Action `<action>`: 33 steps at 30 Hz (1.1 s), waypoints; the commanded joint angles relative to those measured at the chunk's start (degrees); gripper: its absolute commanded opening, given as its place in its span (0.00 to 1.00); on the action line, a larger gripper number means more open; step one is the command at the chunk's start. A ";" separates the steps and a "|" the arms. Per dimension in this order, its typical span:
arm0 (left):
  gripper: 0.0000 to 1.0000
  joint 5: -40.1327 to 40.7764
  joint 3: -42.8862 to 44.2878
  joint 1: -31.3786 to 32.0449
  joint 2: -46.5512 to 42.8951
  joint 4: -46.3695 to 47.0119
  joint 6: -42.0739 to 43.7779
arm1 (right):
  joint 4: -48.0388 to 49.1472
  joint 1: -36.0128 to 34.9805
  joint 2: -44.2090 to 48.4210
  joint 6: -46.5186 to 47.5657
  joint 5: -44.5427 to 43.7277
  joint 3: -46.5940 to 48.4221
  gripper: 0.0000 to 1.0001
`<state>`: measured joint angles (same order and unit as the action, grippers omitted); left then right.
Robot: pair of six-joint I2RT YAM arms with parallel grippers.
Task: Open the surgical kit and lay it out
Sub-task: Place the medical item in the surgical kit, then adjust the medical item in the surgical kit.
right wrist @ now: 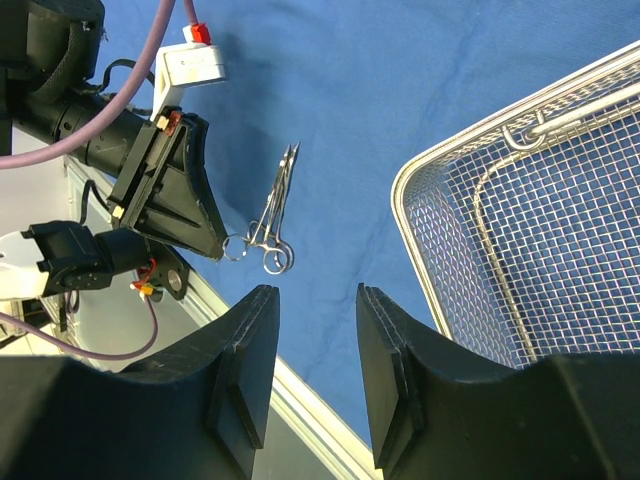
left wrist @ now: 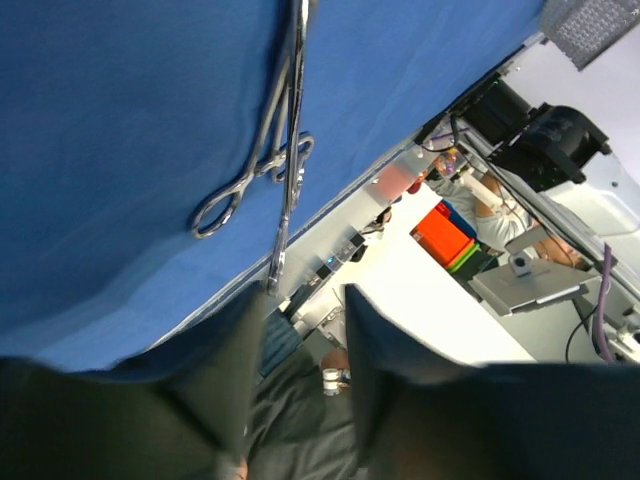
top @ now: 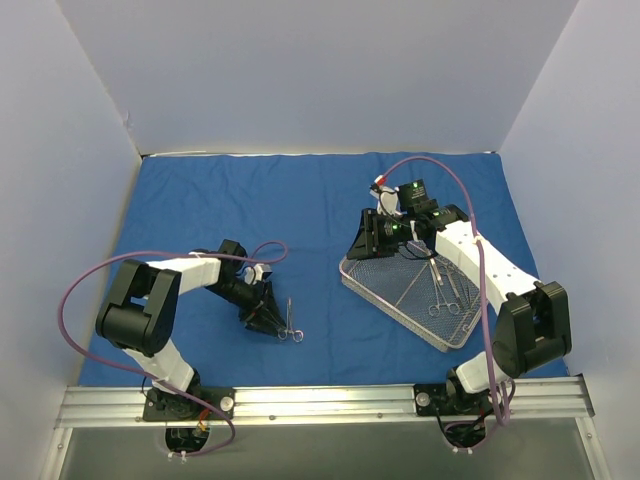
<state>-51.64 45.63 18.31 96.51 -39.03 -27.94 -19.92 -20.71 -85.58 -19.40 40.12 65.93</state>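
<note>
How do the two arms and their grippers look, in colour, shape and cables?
The left arm and the right arm have white links and bulky black joints. A thin purple cable loops along each. The left gripper and the right gripper each have two broad, flat black fingers. A small red plug shows near the right wrist.

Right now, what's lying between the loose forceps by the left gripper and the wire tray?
Nothing but bare blue cloth; the top external view shows that stretch between the forceps and tray clear.
</note>
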 commanded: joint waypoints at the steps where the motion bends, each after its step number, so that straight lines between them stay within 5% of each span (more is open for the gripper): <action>1: 0.49 2.67 2.79 -0.99 -0.27 -3.77 2.01 | 0.76 -0.03 0.77 0.41 1.63 0.34 0.36; 5: 0.66 5.23 4.99 -1.08 -2.11 -7.98 2.98 | 0.50 0.06 0.50 0.50 1.72 0.60 0.37; 9: 0.72 11.10 9.21 -0.99 -3.43 -13.17 4.04 | 0.32 0.14 0.06 0.59 1.72 1.04 0.37; 21: 0.72 24.03 24.94 4.90 4.47 -15.03 5.62 | -1.78 0.49 -2.05 1.38 0.75 4.99 0.36; 33: 0.67 25.80 31.89 9.82 14.14 -17.14 4.39 | -5.04 3.13 -1.69 1.20 -3.12 7.28 0.36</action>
<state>-26.74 74.35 26.52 110.19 -54.63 -23.29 -22.61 -17.98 -87.94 -19.18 37.87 71.42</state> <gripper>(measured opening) 0.675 0.358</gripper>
